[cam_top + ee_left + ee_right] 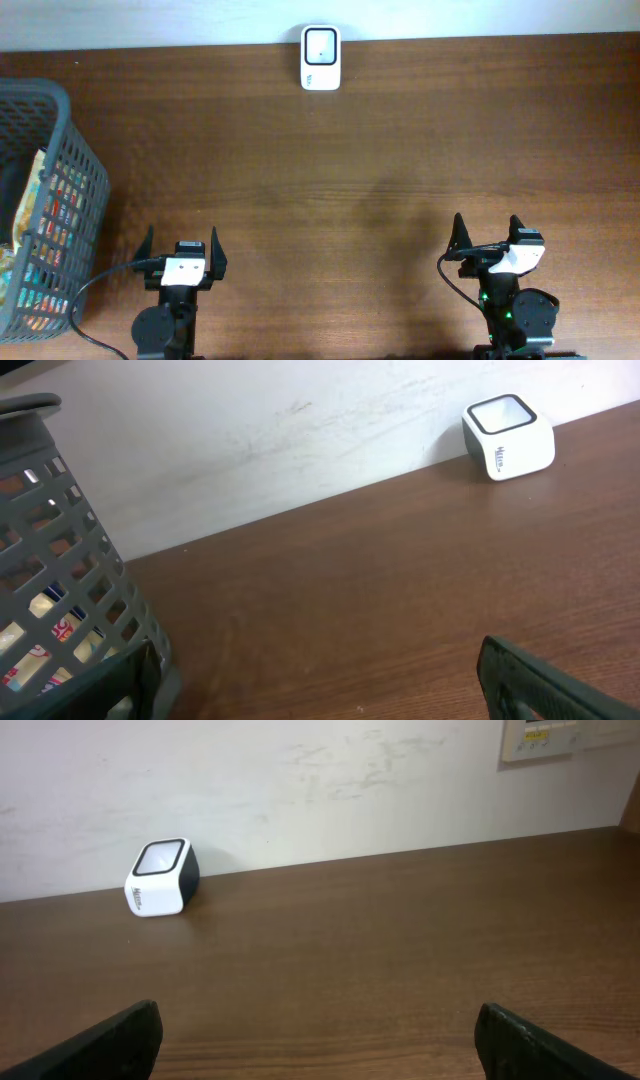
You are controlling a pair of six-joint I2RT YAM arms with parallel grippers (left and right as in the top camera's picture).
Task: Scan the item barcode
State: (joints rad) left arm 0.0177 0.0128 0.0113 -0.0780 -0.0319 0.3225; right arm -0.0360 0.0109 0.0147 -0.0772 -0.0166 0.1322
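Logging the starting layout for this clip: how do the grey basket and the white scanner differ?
The basket is dark grey with slatted walls; the scanner is a white box with a dark-framed window. The basket is far larger than the scanner. The basket stands at the left edge of the table, holding colourful packets; the scanner sits at its far edge. Both rest on the same brown wood.

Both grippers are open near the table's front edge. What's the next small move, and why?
Probably swing the left gripper toward the basket to fetch a packet. It and the right gripper are open and empty, nothing lies near the scanner, and the basket is on the left arm's side.
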